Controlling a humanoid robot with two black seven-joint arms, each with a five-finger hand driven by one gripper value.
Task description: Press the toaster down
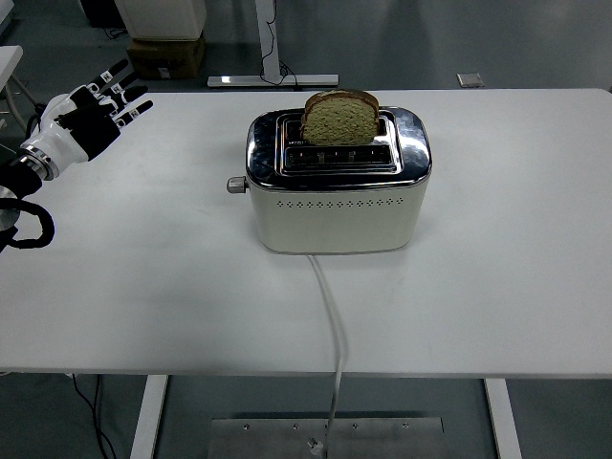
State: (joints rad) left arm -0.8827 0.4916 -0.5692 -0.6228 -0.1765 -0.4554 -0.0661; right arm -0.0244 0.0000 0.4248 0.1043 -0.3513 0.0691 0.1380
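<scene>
A cream toaster [337, 210] with a chrome top stands in the middle of the white table [143, 287]. A slice of brown bread [340, 119] sticks up out of its rear slot. The toaster's lever [235, 185] juts from its left end and sits high. My left hand [94, 107] hovers over the table's far left corner, well left of the lever, its fingers spread and holding nothing. The right arm does not show.
The toaster's white cord [333, 320] runs from its front face over the table's near edge. A cardboard box [164, 55] and a desk frame foot [273, 80] stand on the floor beyond the table.
</scene>
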